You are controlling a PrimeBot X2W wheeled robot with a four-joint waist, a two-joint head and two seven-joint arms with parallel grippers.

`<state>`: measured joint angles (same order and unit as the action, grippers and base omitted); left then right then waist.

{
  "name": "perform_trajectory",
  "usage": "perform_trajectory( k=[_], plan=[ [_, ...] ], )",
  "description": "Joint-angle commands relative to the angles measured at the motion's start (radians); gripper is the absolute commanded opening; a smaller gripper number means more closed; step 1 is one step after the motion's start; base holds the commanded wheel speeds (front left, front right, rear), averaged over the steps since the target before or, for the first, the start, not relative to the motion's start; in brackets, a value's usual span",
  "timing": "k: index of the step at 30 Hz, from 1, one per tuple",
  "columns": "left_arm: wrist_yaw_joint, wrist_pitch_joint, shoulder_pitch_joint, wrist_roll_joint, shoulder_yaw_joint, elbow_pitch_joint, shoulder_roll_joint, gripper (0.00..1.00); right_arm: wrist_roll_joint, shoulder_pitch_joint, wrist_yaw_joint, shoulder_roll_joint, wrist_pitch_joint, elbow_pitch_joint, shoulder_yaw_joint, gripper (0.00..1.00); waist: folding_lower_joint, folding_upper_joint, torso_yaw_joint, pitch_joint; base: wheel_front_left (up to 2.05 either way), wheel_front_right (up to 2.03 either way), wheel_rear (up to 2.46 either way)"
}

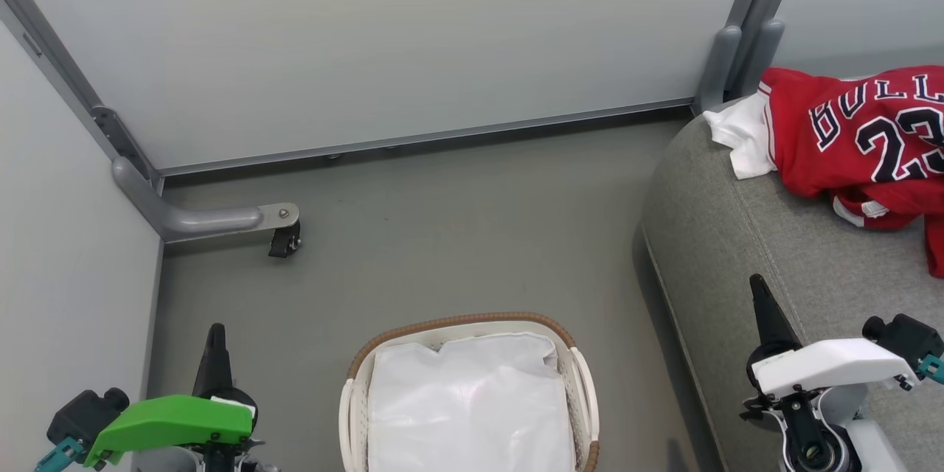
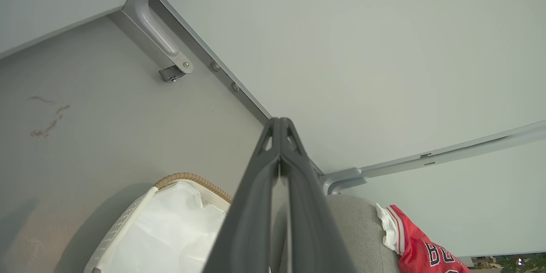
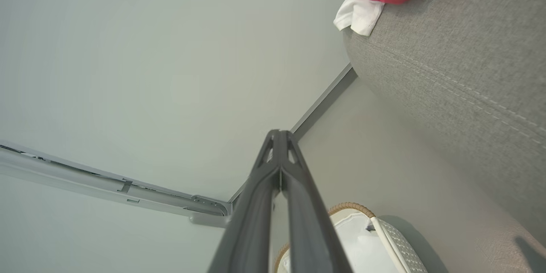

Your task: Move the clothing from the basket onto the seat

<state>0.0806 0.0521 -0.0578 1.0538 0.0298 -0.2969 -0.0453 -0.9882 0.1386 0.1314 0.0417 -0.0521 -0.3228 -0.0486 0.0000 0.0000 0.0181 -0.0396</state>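
The large grey woven-fabric couch seat (image 1: 737, 236) fills the right of the head view, its stitched seam running down the rounded edge. On its far part lies the clothing: a red jersey with white trim lettered "BULLS 23" in black (image 1: 848, 133), bunched and partly cut off by the picture's edge, with a small white cloth (image 1: 741, 136) touching its left side at the cushion's corner.

On the grey floor (image 1: 442, 236) just left of the seat stands the small oval white slatted basket with the brown woven rim (image 1: 457, 322). All we can see in it is the smooth glossy white liner sheet (image 1: 472, 405), and its near end is out of frame.

The left tool (image 1: 216, 332) hangs left of the basket and the right tool (image 1: 759, 291) over the seat's near edge; each has its two dark fingers pressed together and grips nothing.

We judge the transfer done or all but done, with both arms drawn back. The next move calls for checking whether any garment hides under the liner; if so, we would open one tool and reach down into the basket, sparing the sheet.
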Motion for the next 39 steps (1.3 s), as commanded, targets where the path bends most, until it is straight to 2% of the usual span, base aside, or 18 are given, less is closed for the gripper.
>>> perform_trajectory(
  k=[1, 39],
  plan=[
    [0.008, -0.008, -0.030, 0.026, 0.007, 0.014, -0.004, 0.00, -0.031, 0.002, -0.001, 0.006, 0.009, 0.017, -0.006, 0.00, 0.0000, 0.0000, 0.000, 0.001, 0.00, 0.00, 0.00],
    [0.035, -0.104, -0.048, 0.348, 0.055, 0.038, -0.006, 0.00, -0.389, -0.022, -0.001, 0.009, 0.105, 0.056, -0.043, 0.00, 0.0000, 0.0000, -0.010, 0.020, 0.00, 0.00, 0.00]
  ],
)
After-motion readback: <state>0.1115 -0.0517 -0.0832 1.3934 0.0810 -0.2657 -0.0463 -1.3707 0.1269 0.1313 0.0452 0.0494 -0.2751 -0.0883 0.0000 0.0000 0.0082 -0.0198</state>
